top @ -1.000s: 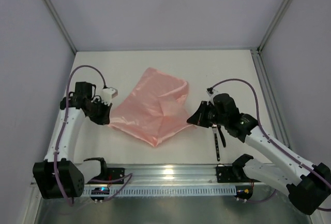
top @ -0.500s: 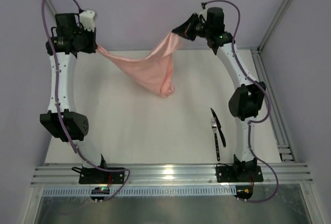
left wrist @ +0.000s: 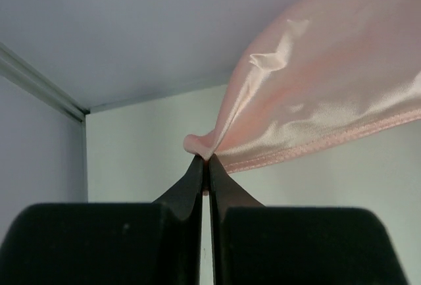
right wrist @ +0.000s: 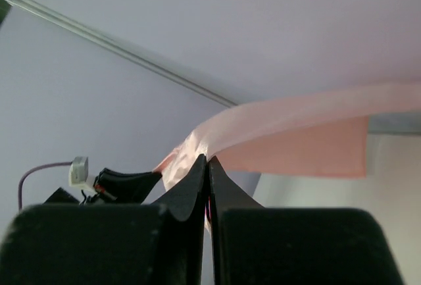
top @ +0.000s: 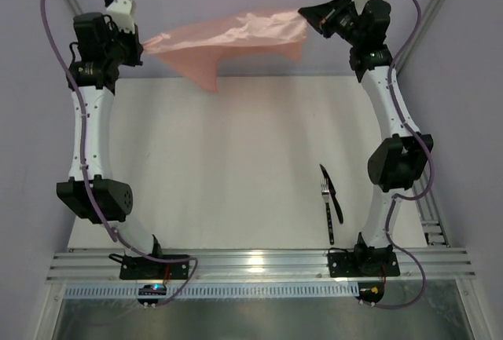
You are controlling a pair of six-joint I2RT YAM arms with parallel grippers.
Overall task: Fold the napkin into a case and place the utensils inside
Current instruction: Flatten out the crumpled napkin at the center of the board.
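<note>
The napkin hung in the air, stretched into a long salmon-pink band high over the 12 o'clock edge of the table, touching nothing below it. Its top edge ran nearly taut, while a loose flap sagged down towards the 11 o'clock end.

The left gripper held one corner at about 11 o'clock. In the left wrist view its fingertips were pressed together, with a small nub of cloth pinched between them. The right gripper held the opposite corner at about 1 o'clock. Its fingertips were likewise squeezed tight on a narrow fold of fabric. Both arms reached tall and far from their bases.

The utensils lay side by side on the table at about 4 o'clock, well apart from the cloth. The fork had its pale tines pointing away from the bases.

The step in hand looked to be shaking the cloth open so that it could be laid flat for folding. To do that well, the two arms would need to come down together at a matched height, so that the sagging flap landed first and unrolled without doubling under. The tension should probably be firm but gentle, since this thin, sheeny fabric could slip from so small a pinch. Setting it down around the table's centre, clear of the utensils, would leave room for the folds.
</note>
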